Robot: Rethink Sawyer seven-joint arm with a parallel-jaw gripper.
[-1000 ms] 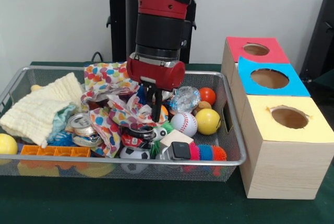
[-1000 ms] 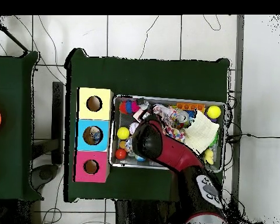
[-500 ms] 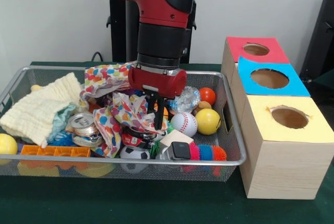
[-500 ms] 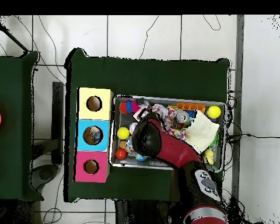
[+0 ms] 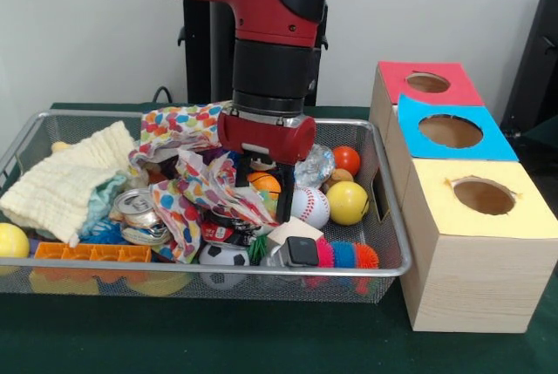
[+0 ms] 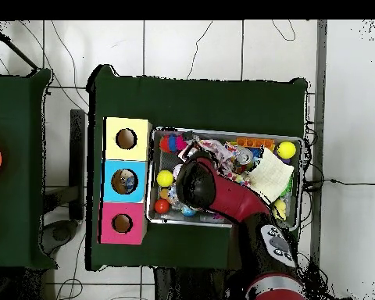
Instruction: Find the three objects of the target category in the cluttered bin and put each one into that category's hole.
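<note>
I see my gripper [image 5: 261,184] down in the wire bin [image 5: 384,217], its two fingers parted in front of an orange ball [image 5: 262,183]. The polka-dot cloth [image 5: 196,187] lies just left of it, the baseball [image 5: 308,207] just right and nearer the camera.

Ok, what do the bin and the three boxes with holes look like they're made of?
The bin looks like metal wire mesh with a shiny rim, since its contents show through the sides. The boxes look like pale bare wood with visible grain, topped with matte red, blue and yellow sheets, possibly paper or felt.
</note>
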